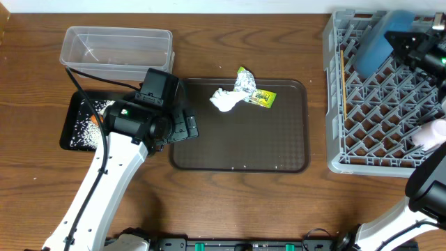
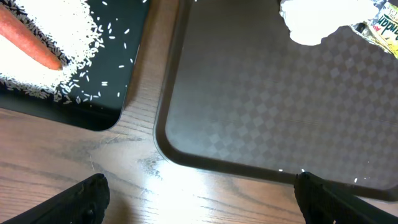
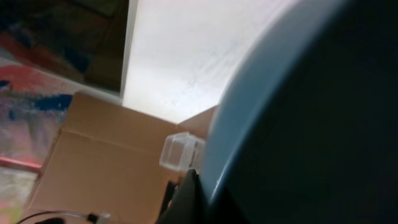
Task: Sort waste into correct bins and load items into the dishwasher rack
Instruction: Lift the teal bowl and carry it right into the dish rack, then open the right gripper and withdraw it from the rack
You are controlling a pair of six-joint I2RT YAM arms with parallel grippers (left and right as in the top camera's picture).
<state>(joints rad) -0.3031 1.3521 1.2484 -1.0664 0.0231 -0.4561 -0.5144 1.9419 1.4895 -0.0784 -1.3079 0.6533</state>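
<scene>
My right gripper (image 1: 398,40) is shut on the dark blue plate (image 1: 376,47) and holds it tilted over the far part of the grey rack (image 1: 334,125). The plate fills the right part of the right wrist view (image 3: 311,124). Wooden chopsticks (image 1: 343,84) lie in the rack by its left wall. The tissue (image 1: 224,100) and the wrapper (image 1: 256,90) lie on the brown tray (image 1: 240,150). Rice (image 2: 59,59) and the carrot (image 2: 28,37) lie in the black tray (image 1: 73,136). The clear tub (image 1: 115,45) stands behind it. My left gripper (image 2: 199,205) is open and empty over the wood between the two trays.
A pale whitish object (image 1: 432,132) lies in the rack's right part, partly hidden by my right arm. My left arm covers the black tray's right side in the overhead view. The tissue (image 2: 311,25) and wrapper (image 2: 380,28) show at the top of the left wrist view.
</scene>
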